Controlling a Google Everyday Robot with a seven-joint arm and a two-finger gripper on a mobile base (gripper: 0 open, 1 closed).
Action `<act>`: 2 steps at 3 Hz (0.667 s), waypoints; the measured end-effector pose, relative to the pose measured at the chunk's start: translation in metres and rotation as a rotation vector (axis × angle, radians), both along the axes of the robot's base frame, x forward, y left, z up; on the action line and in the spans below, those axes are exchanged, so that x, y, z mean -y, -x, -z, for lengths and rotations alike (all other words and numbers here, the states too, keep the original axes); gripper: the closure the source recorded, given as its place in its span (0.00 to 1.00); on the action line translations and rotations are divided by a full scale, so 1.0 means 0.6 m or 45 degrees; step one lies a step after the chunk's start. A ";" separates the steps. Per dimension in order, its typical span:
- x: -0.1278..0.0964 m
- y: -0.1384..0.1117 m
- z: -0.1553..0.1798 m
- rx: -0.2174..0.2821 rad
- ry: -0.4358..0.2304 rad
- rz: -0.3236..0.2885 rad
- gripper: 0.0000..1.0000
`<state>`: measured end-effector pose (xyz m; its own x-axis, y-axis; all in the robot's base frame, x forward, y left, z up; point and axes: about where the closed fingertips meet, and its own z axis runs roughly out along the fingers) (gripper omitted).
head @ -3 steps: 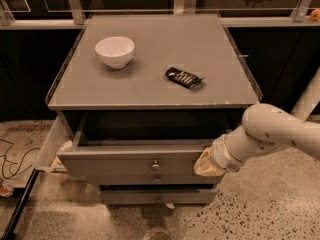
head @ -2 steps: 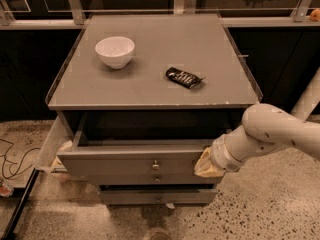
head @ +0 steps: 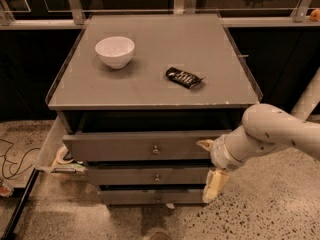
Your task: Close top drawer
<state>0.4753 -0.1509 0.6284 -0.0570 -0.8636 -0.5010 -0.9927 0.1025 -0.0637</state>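
While the grey cabinet [head: 130, 176] stands with its top drawer [head: 125, 146] pushed shut under the surface [head: 150, 39], the drawer's inside is hidden from view. A pale arm [head: 272, 131] reaches in from the right, its hand [head: 209, 164] at the drawer front's right end, fingers [head: 212, 184] spread wide and gripping nothing. A side tray [head: 47, 145] on the left holds a tape roll [head: 62, 155]; on the surface sit a white bowl [head: 115, 51] and a dark wrapper [head: 184, 77].

The wooden top drawer [head: 120, 146] and tabletop [head: 150, 86] are plain grey, the round bowl [head: 115, 51] white, the wrapper [head: 184, 77] black with pale print, the gripper [head: 210, 165] at the drawer's right end cream.
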 end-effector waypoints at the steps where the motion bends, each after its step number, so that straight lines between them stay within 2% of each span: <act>1: 0.000 0.000 0.000 0.000 0.000 0.000 0.00; 2: -0.019 -0.061 -0.026 0.066 0.033 -0.016 0.00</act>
